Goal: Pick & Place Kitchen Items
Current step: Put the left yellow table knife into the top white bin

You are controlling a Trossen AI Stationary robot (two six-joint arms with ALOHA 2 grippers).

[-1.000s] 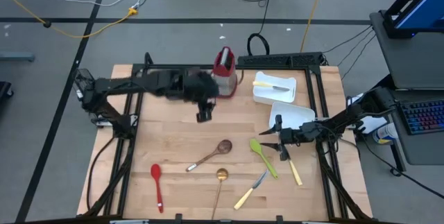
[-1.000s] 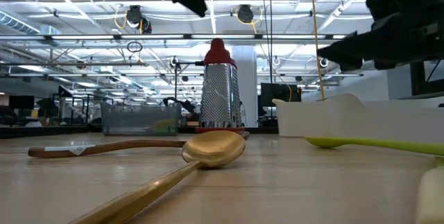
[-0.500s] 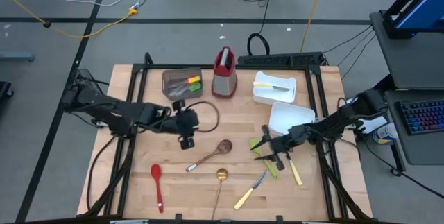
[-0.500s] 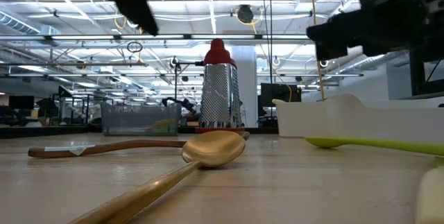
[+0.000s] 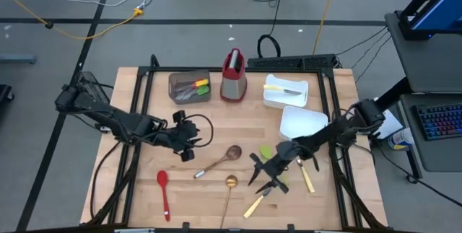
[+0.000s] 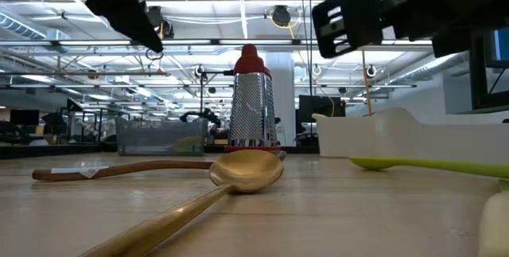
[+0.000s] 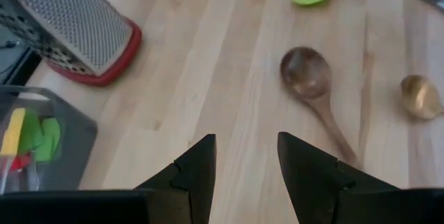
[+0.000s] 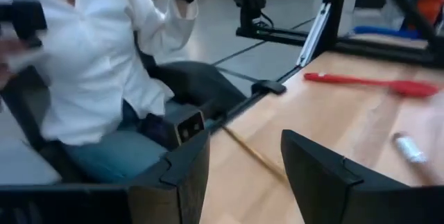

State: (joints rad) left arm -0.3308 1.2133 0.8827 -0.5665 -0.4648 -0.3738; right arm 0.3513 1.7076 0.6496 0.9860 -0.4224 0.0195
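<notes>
Loose utensils lie on the near half of the wooden table (image 5: 173, 190). The wooden spoon (image 5: 219, 161) sits near table centre, bowl toward 1 o'clock. The gold spoon (image 5: 228, 193) lies just at 6 o'clock of it, handle running to the near edge. The red spoon (image 5: 163, 191) rests at 8 o'clock, well apart from both. A green spatula (image 5: 268, 155) lies at 3 o'clock of the wooden spoon, partly under the right arm. Two yellow-handled knives (image 5: 257, 203) lie at 4 and 5 o'clock; a third lies in the far white tray (image 5: 286, 91).

Right gripper (image 5: 261, 177) hangs over the green spatula and nearer knife, fingers apart, holding nothing. Left gripper (image 5: 189, 145) hangs at 9 o'clock of the wooden spoon, fingers (image 7: 198, 170) apart, empty.

At the far edge, 11 o'clock, a brown bin (image 5: 189, 86) holds red, yellow and green utensils. The grater (image 5: 232, 78) stands upright beside it. A second white tray (image 5: 302, 122) sits at 2 o'clock.

A person in a white shirt (image 8: 83, 64) sits beyond the table's near edge.
</notes>
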